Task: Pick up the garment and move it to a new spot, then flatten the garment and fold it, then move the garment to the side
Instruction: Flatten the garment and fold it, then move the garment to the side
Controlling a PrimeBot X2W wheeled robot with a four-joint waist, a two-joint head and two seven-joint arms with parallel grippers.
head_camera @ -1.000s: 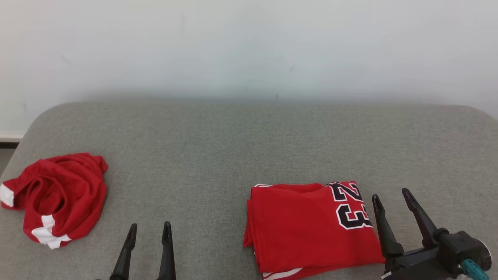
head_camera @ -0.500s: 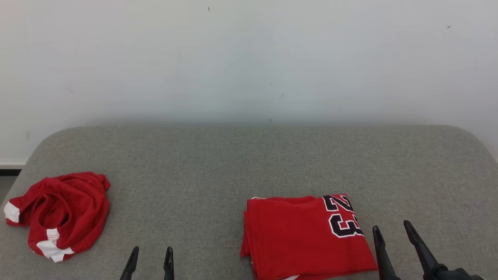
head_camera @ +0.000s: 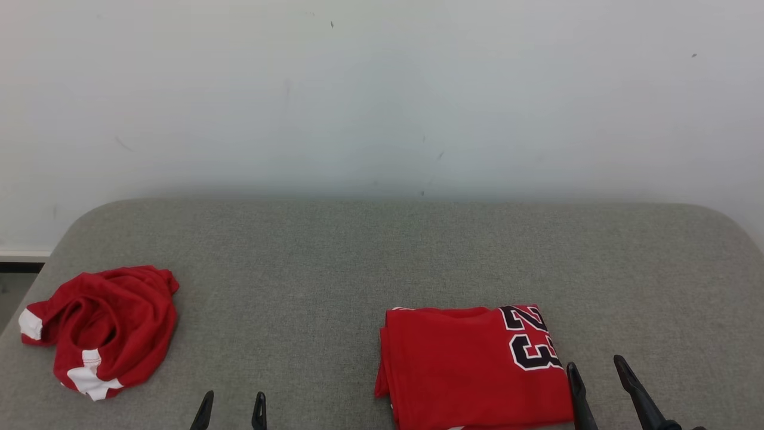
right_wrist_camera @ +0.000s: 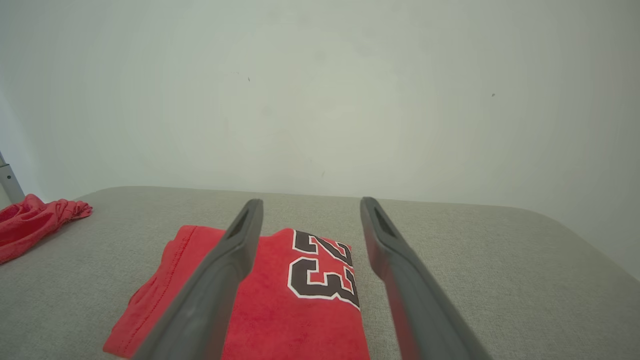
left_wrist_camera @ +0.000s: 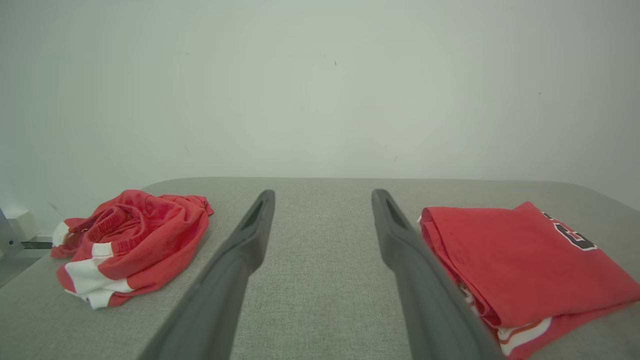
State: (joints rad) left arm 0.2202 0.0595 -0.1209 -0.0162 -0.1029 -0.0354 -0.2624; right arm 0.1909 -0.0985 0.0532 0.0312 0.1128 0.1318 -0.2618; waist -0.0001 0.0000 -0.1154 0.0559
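Observation:
A folded red jersey (head_camera: 471, 364) with a black "23" lies flat at the front right of the grey padded surface (head_camera: 358, 257). A crumpled red garment (head_camera: 104, 325) with white trim sits at the far left. My left gripper (head_camera: 234, 399) is open near the front edge, between the two, touching neither. My right gripper (head_camera: 595, 364) is open just right of the jersey's right edge. The left wrist view has the left gripper (left_wrist_camera: 323, 195) open, the crumpled garment (left_wrist_camera: 135, 240) to its left and the jersey (left_wrist_camera: 520, 260) to its right. My right gripper (right_wrist_camera: 311, 202) hovers open beside the jersey (right_wrist_camera: 300, 320).
A plain white wall (head_camera: 382, 95) stands right behind the surface. The surface's rounded left corner drops to the floor (head_camera: 12, 286) beside the crumpled garment. Bare grey fabric lies in the middle and at the back right (head_camera: 656, 269).
The head camera has tilted up, so everything sits lower in view. Both open grippers have drawn back toward the front edge, the right one more. Neither garment has moved.

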